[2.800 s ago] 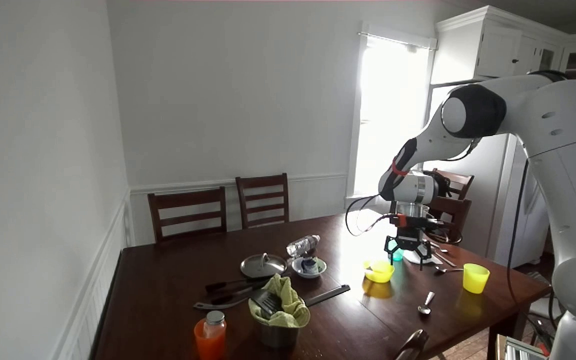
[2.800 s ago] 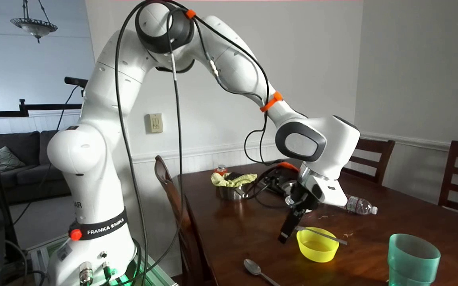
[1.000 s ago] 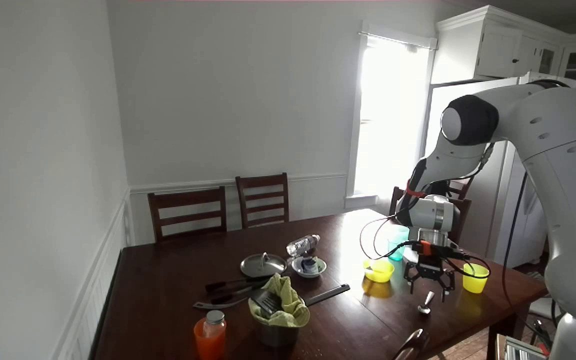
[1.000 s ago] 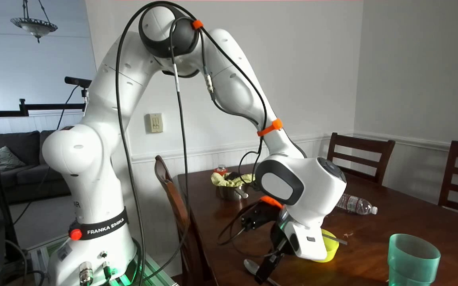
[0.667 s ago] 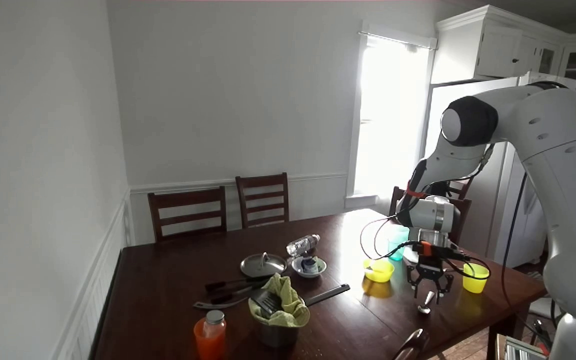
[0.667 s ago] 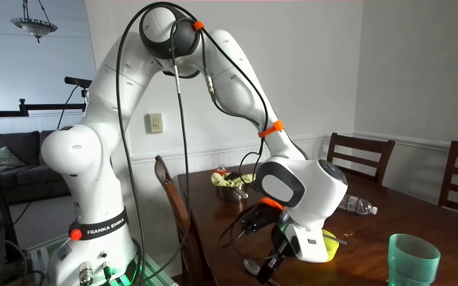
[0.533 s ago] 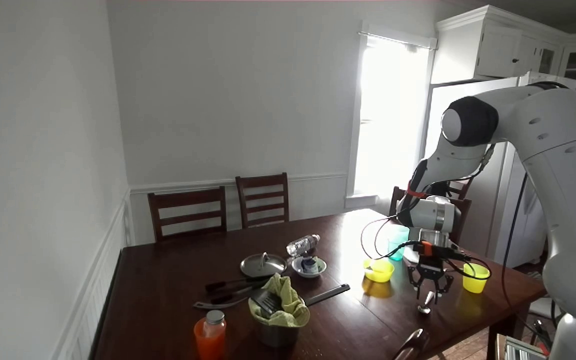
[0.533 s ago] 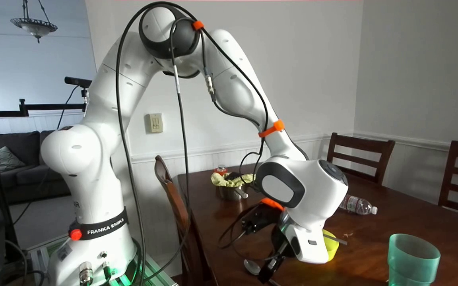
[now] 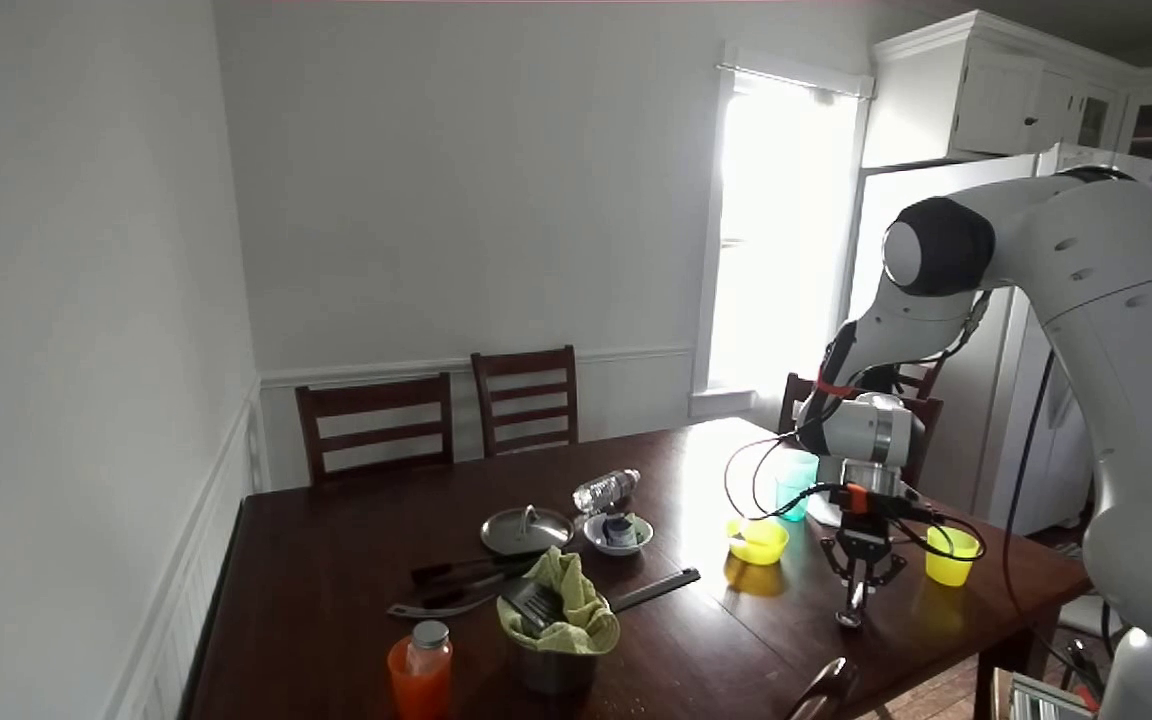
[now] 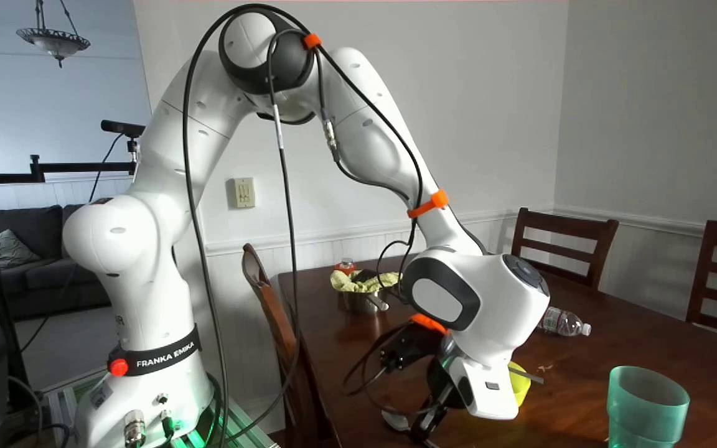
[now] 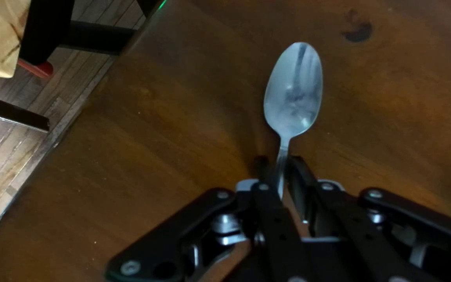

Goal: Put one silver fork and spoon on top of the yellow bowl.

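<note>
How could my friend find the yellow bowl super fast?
Find the big brown table. In an exterior view, the yellow bowl sits close to the teal cup. It's low and wide, while the yellow cup is taller and narrower.

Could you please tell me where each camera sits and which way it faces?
Exterior view: off the robot, above table height, facing across the table to the window; the arm and claw show at the right.
Exterior view: off the robot, facing the arm with a wall switch beyond; base to wrist shows, claw near the bottom edge.
Wrist view: on the wrist, looking down at the spoon; the claw's fingers show low in the picture, either side of the handle.
Shared: both exterior views show the yellow bowl and plastic bottle.
</note>
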Robot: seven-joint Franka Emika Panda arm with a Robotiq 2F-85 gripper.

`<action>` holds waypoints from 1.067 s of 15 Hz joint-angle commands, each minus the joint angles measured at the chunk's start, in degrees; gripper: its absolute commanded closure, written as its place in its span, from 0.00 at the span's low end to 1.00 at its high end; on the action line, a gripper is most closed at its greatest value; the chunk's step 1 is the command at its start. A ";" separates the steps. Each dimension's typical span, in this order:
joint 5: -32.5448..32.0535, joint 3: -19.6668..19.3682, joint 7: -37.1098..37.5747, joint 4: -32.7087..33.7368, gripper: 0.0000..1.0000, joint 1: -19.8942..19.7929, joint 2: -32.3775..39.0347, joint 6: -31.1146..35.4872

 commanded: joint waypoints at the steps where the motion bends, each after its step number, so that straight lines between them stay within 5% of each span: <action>1: 0.74 0.96 -1.03 1.46 0.49 -1.62 1.24 -0.25; 5: 0.71 1.09 -1.15 1.73 0.21 -1.72 1.56 -0.39; 6: 0.69 1.13 -1.18 1.83 0.28 -1.75 1.68 -0.50; 7: 0.70 1.20 -1.26 1.85 0.58 -1.78 1.76 -0.54; 9: 0.67 1.29 -1.31 1.89 0.55 -1.78 1.92 -0.56; 16: 0.62 1.95 -1.32 2.99 1.00 -1.70 2.27 -0.91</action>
